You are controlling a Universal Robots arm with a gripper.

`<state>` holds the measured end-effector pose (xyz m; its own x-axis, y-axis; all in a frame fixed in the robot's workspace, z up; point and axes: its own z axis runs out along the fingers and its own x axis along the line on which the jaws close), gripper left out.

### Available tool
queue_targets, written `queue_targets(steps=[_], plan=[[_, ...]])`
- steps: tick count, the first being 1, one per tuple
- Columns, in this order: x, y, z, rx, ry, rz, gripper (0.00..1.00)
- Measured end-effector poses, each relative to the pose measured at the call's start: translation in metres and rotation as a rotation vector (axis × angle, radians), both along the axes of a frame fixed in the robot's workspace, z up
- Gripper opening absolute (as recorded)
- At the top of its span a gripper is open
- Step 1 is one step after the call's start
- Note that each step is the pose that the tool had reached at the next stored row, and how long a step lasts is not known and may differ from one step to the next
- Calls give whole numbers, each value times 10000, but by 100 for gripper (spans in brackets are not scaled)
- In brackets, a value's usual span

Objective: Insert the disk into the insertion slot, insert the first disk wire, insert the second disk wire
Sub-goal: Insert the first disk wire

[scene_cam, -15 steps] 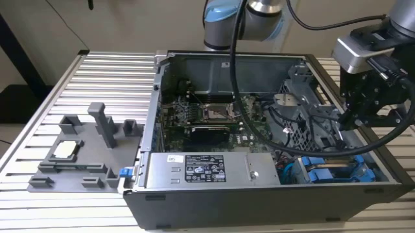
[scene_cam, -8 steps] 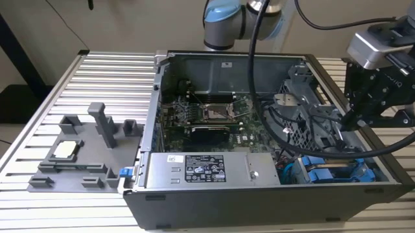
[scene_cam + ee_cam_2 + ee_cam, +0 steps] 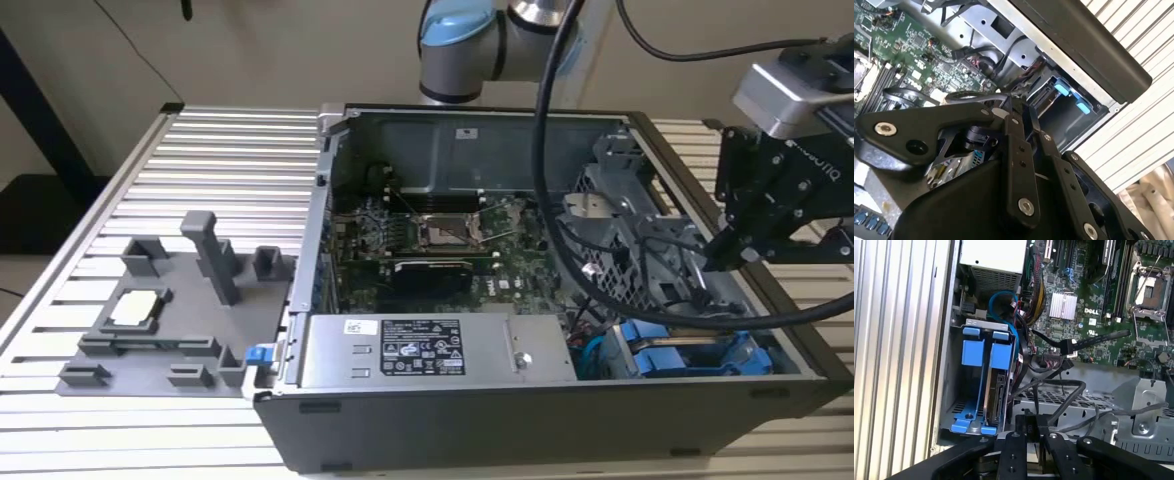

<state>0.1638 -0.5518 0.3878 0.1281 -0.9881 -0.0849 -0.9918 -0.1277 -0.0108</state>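
Shows the disk (image 3: 998, 396) standing on edge in its blue carrier, seated in the drive bay (image 3: 956, 390) at a corner of the open computer case (image 3: 534, 420). Places the claw (image 3: 721, 262), drawn together, over the case wall on the exterior view's right, near that bay. Marks a black wire (image 3: 1070, 346) lying loose over the motherboard (image 3: 1089, 305), apart from the disk. Sets the case on a ribbed metal surface (image 3: 214, 150).
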Motion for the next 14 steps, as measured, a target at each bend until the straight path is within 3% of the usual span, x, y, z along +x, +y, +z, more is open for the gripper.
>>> queue_targets(steps=[9, 11, 14], plan=[[1, -6, -42, 1, 0, -1091, 19], [1, -41, -49, 0, 0, -1176, 19], [1, -128, -58, 0, 0, -1235, 19]])
